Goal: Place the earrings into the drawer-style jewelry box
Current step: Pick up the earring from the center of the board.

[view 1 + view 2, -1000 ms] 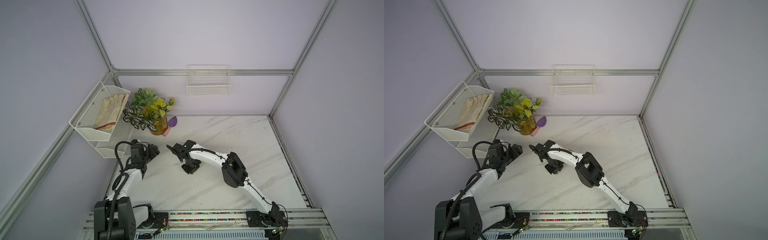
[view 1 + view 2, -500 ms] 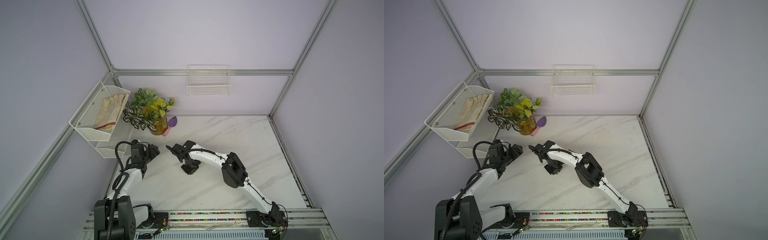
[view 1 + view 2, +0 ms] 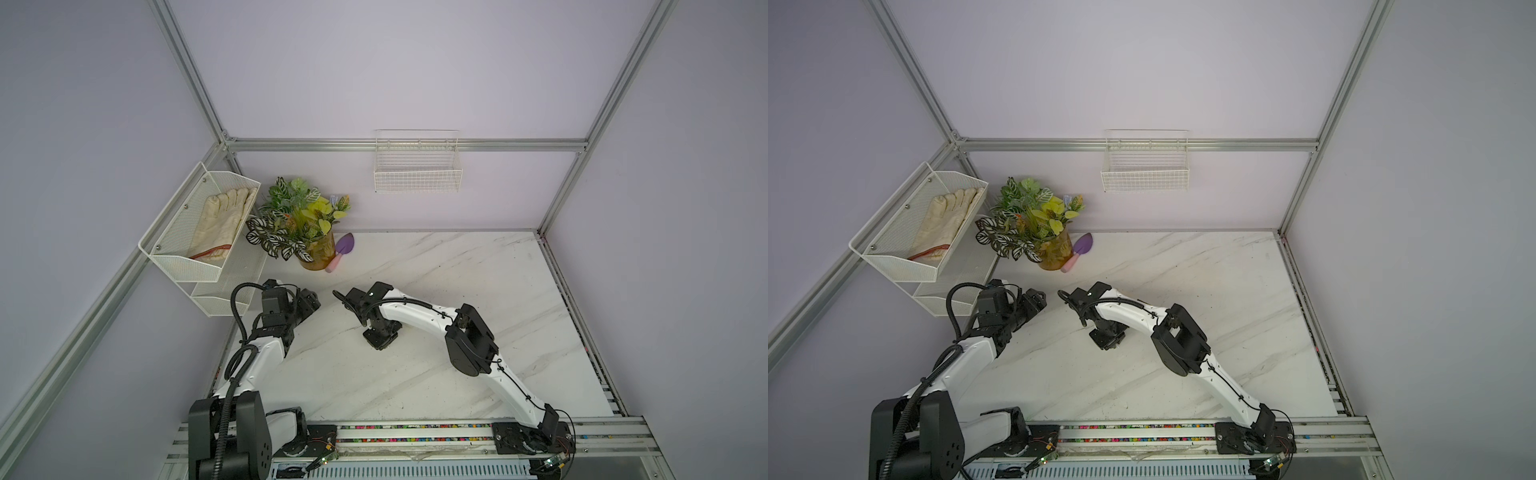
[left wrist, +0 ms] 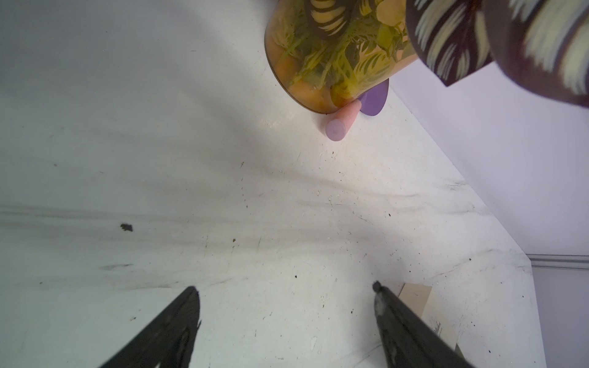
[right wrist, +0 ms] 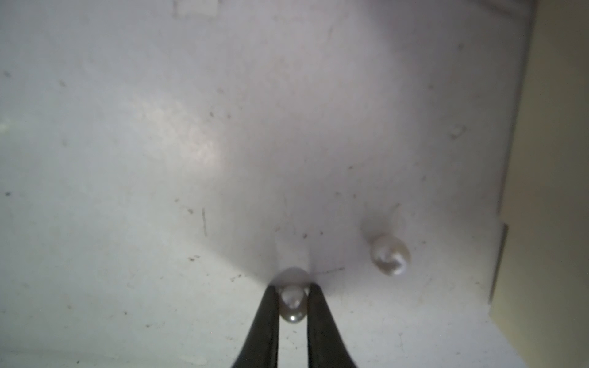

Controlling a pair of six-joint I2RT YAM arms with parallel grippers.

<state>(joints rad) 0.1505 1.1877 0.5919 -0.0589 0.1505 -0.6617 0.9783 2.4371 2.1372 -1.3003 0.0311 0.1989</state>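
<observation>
Pinched in R gripper (image 5: 292, 288): 1st earring (image 5: 291, 306), low at tabletop. Lying loose just beside, on side toward jewelry box (image 5: 561, 159): 2nd earring (image 5: 389, 255). Spread wide, empty, w/ box corner just beside 1 finger: L gripper (image 4: 284, 286). Probably next: lift, short carry box-ward. Best done w/ R arm, nearer both studs. Drawer opening not visible.

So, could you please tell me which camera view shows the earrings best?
The right wrist view: one earring sits pinched between the right gripper's fingertips, the other earring lies loose on the table beside it. Both top views hide them under that gripper; the left wrist view shows neither.
</observation>
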